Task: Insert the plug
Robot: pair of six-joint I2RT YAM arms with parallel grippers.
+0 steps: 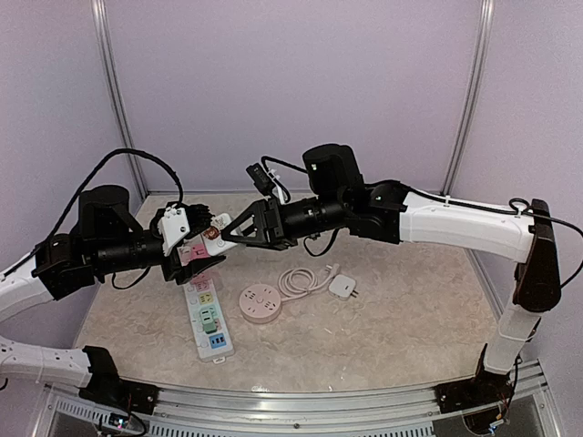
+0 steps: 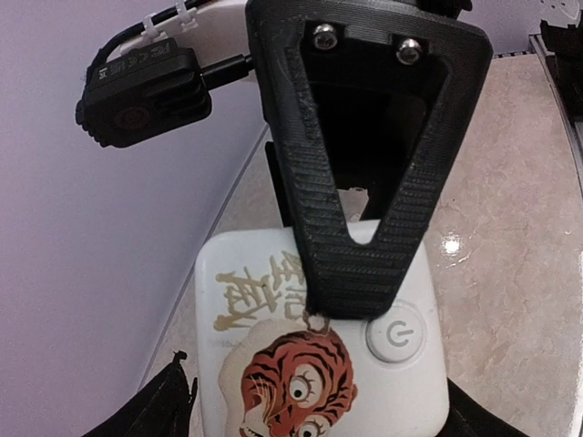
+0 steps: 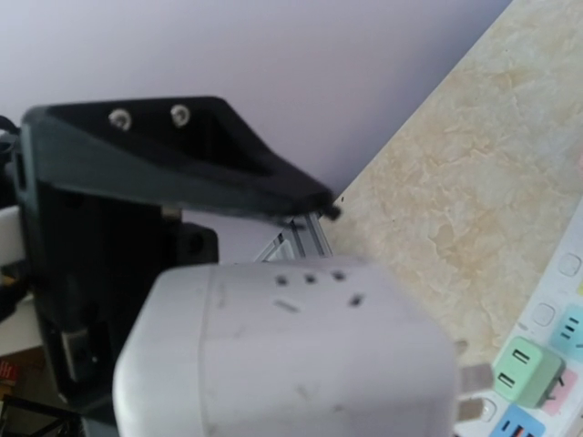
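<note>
plug (image 2: 405, 391) airborne, held by right gripper (image 1: 230, 235) | left gripper (image 1: 193, 244) astride it, grip unclear | power strip (image 1: 209, 319) below, insertion not yet done

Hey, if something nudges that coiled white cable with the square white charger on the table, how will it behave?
The coiled white cable looks thin and loosely looped, so it would probably flop and uncoil rather than slide whole. The square white charger beside its end seems blocky, so it is likely to drag, not roll.
</note>
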